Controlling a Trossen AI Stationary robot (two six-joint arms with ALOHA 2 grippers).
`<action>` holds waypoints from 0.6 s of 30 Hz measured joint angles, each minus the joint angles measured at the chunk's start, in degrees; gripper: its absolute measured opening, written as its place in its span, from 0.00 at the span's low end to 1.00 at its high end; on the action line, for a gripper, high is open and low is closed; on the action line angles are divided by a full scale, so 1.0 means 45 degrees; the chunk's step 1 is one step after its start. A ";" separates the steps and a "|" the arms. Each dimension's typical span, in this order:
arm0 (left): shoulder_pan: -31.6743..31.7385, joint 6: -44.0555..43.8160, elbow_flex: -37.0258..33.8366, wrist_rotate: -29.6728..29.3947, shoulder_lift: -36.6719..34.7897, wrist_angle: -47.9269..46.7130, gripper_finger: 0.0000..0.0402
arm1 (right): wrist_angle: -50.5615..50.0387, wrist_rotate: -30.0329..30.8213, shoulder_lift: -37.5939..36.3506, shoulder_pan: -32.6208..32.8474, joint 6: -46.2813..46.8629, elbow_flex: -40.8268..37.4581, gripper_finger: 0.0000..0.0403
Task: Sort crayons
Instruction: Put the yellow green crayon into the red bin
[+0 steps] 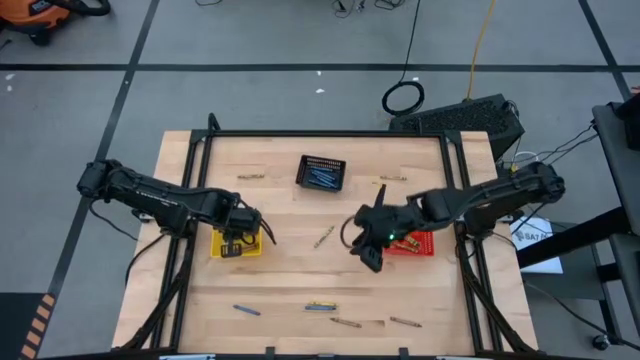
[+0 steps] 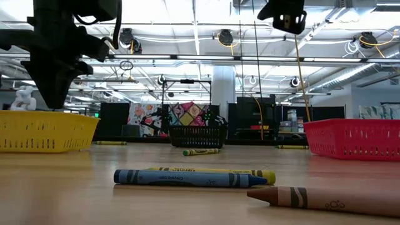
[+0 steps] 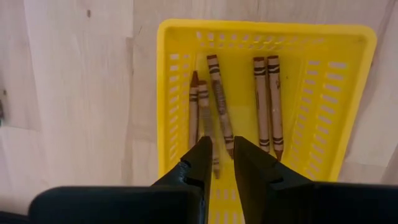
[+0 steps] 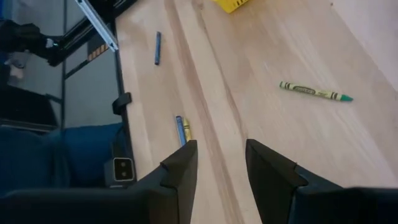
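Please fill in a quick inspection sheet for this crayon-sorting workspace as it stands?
Surface: wooden table.
Job's things: brown crayons in the yellow basket; blue ones in the black basket; red basket; loose crayons scattered.
Clutter: nothing seen.
Grippers: left gripper above the yellow basket, parted, empty; right gripper over bare table, open, empty.
Cables: coiled cable on the floor.
Surroundings: grey floor; a person's legs beside the table.

Overhead looks straight down; low camera skims the tabletop; both share the yellow basket, seen close by the left wrist.
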 joint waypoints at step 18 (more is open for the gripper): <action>-0.0002 0.0608 -0.0005 -0.0145 -0.0002 0.0923 0.15 | 0.3681 0.0241 0.3870 0.1698 0.0741 0.0005 0.31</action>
